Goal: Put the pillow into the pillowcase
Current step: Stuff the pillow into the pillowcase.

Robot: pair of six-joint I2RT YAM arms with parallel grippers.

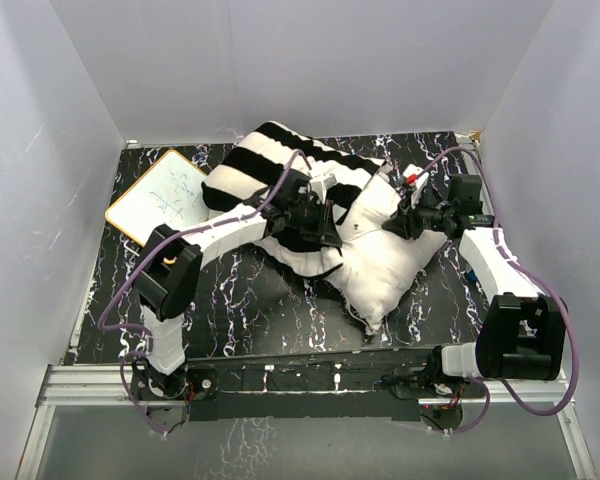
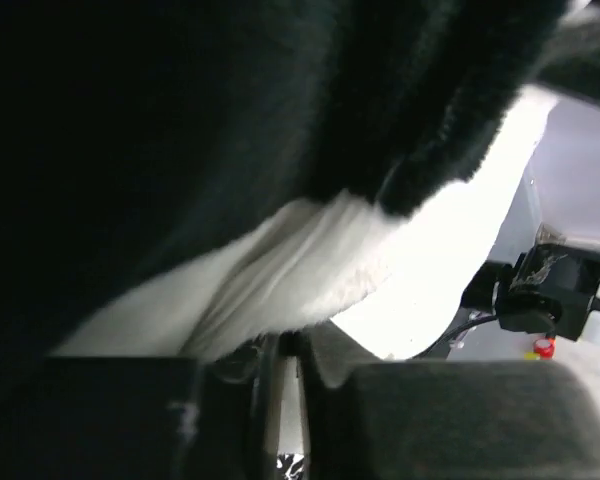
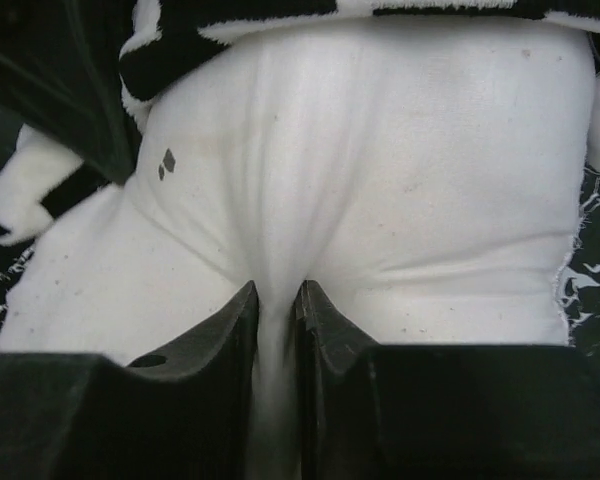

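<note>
- The pillow (image 1: 380, 260) lies mid-surface (image 1: 250, 290), on a diagonal: one bare corner points at the arm bases, and the far-left end is tucked under the pillowcase (image 1: 270, 160).
- The pillowcase is bunched over that far end only. Most of the pillow is not yet inside.
- Right tool (image 3: 277, 300): pressed together on a pinched fold of the pillow at its right side.
- Left tool (image 2: 285, 345): pressed together on a white fold at the case's edge. Probably the pillowcase's white stripe, but I can't be sure.
- Key relation: the case's mouth lies left of and beyond the right tool, along the pillow's long axis.
- Judgement: the right arm feeds the pillow far-left while the left holds the mouth, the left arm being nearer the case.
</note>
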